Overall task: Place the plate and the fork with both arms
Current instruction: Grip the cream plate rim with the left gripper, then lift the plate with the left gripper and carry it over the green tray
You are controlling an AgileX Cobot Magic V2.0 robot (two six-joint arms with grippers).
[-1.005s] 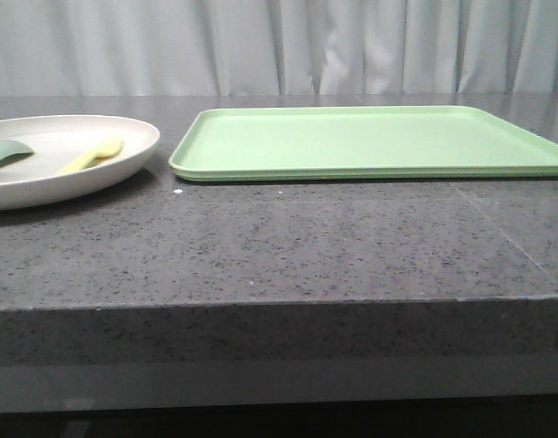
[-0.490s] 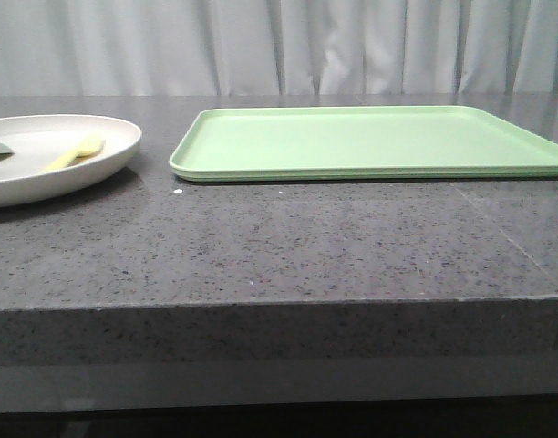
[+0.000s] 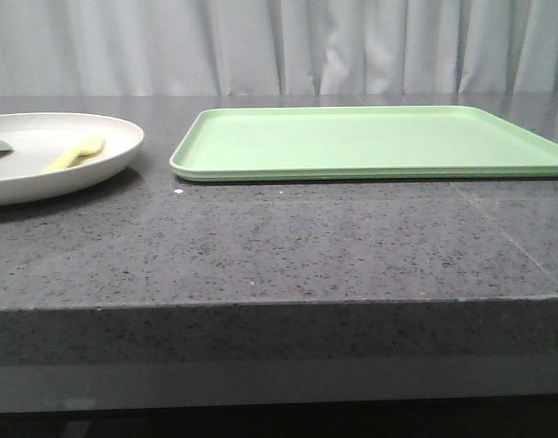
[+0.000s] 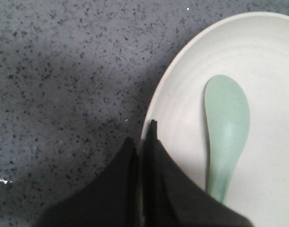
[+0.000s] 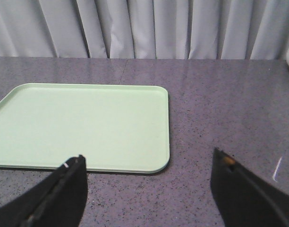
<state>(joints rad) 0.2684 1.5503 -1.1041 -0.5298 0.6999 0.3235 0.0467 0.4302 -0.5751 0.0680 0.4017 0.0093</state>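
Plate (image 4: 182, 118) rim between closed left pincer (image 4: 143, 142) fingers.

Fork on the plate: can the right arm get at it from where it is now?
Probably not directly. The right gripper hangs open on the near side of the green tray, while the fork lies on the plate at the far left. The left gripper is clamped on that plate's rim.

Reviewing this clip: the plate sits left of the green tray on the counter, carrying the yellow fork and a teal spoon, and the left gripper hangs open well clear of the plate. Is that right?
Not quite. In the left wrist view the left gripper is shut on the rim of the plate, its fingers pressed together over the edge, not open and clear. The rest holds: the front view shows the plate left of the green tray, carrying the yellow fork, with the teal spoon beside it.
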